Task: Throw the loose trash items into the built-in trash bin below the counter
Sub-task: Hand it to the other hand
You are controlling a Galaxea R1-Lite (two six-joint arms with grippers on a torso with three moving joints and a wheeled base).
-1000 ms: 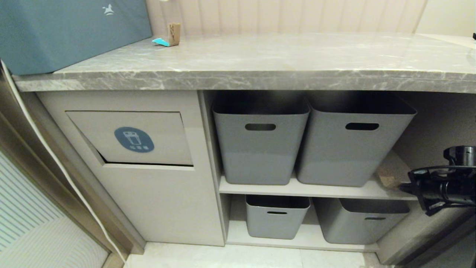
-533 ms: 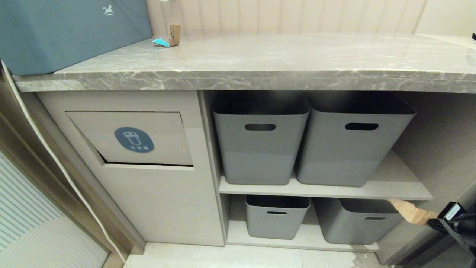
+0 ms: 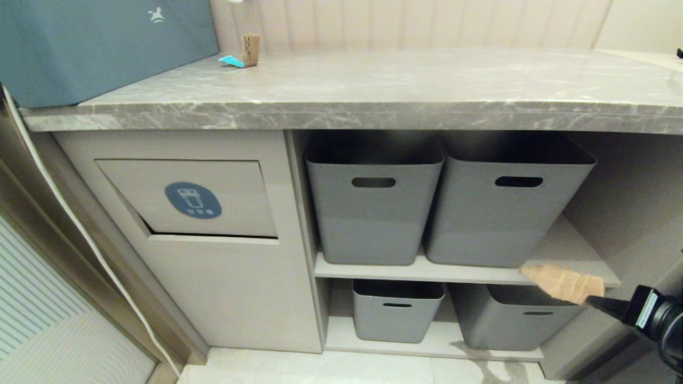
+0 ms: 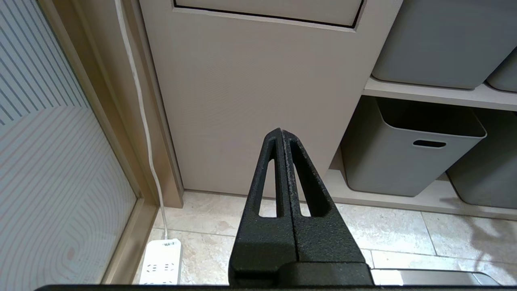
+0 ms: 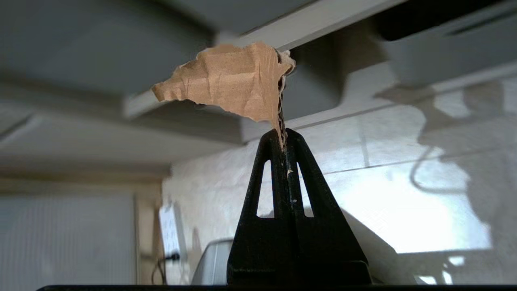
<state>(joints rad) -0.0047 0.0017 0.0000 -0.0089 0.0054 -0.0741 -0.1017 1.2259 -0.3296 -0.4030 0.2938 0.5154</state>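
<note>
Down at the lower right, the right gripper [image 3: 589, 301] is reaching in with its jaws pinching a torn brown cardboard scrap [image 3: 563, 282], which is hanging in the air in front of the shelf edge [image 3: 427, 272], just ahead of the grey baskets [image 3: 373, 202]. In the right wrist view the same scrap is sticking out ragged from the closed tips. The left gripper [image 4: 282, 135] is idling low near the tiled floor [image 4: 387, 226], jaws pressed together on nothing, pointing at the beige cabinet front under the built-in trash bin [image 3: 192, 200], whose flap with the blue oval sticker is sitting well to the left of the held scrap. Up on the bench [image 3: 405, 80], two more bits are lying at the back beside the teal-blue box [image 3: 96, 48]: a small brown cardboard piece [image 3: 249, 49] standing upright and a turquoise bit [image 3: 231, 61] touching it.
</note>
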